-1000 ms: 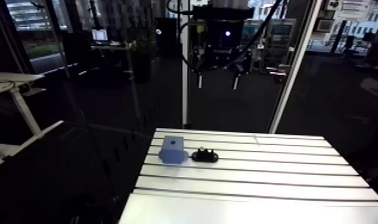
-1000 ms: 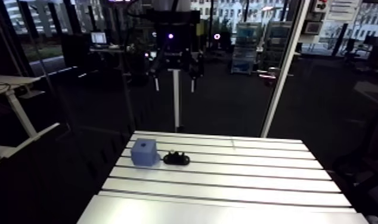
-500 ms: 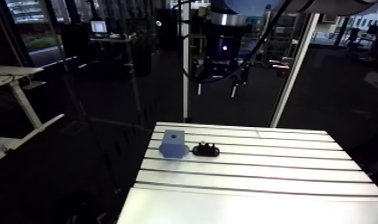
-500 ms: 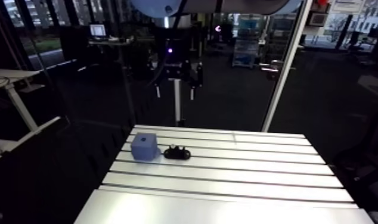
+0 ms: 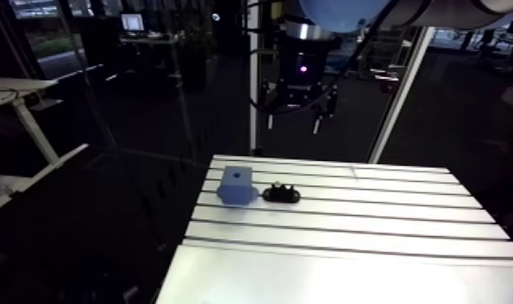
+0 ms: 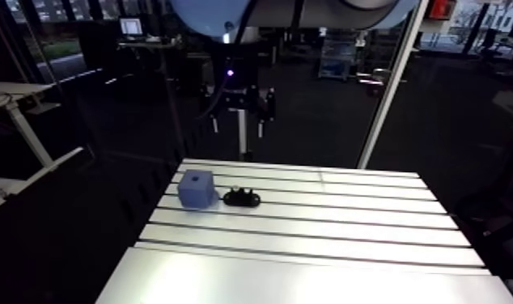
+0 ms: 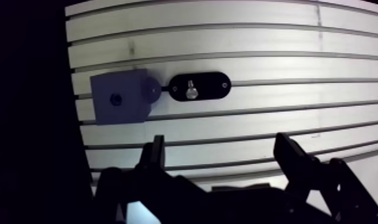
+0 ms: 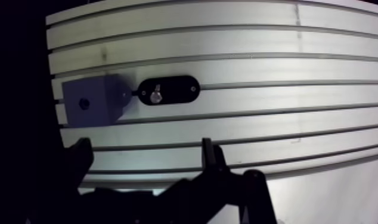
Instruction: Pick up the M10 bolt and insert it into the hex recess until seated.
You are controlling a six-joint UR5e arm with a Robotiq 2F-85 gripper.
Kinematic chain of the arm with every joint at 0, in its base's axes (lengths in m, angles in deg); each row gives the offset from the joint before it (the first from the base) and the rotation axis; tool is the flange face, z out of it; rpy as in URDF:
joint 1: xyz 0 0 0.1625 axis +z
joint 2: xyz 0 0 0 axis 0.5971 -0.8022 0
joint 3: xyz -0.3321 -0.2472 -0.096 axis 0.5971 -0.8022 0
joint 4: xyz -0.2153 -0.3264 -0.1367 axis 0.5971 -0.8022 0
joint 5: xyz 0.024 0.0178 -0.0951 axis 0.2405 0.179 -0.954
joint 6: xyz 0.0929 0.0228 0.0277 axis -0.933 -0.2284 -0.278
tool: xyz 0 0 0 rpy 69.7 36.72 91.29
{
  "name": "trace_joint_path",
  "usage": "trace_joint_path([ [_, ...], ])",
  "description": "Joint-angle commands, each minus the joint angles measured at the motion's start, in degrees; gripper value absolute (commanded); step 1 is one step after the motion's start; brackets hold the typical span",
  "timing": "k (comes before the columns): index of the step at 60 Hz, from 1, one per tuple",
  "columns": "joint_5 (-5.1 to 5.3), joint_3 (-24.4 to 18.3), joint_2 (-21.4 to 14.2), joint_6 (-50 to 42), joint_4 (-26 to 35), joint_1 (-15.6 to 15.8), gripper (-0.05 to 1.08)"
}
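Observation:
A blue block [image 7: 118, 96] with a small dark recess [image 7: 115, 99] in its top face sits near the table's far left corner. Right beside it lies a black oval holder [image 7: 199, 87] with the silvery bolt [image 7: 192, 91] standing in it. In the arm view the block [image 5: 237, 184] and holder [image 5: 281, 194] lie side by side. My gripper [image 7: 221, 143] hangs high above the table's far edge [image 5: 293, 120], open, with nothing between its fingers. Block and holder lie well ahead of the fingertips in the wrist view.
The slotted aluminium table [image 5: 349, 234] stretches to the right and toward the front. A white upright post [image 5: 252, 105] rises behind the far edge, and a slanted white bar [image 5: 393, 113] stands at the back right. The table's left edge drops off just beside the block.
The arm view has shifted as the arm moves. The gripper now hangs a little lower, closer to the table's far edge. Block, holder and bolt have stayed put.

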Motion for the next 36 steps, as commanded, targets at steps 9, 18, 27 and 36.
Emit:
trace_joint_path([
  [9, -0.05, 1.77, 1.77, -5.37, -3.76, 0.07, 0.01],
  [18, -0.06, 2.15, 3.07, -9.02, -5.11, 0.08, 0.01],
  [27, -0.05, 2.33, 3.88, -9.57, -5.48, 0.57, 0.01],
  [36, -0.05, 3.51, 4.16, -10.55, -7.52, 0.7, 0.01],
])
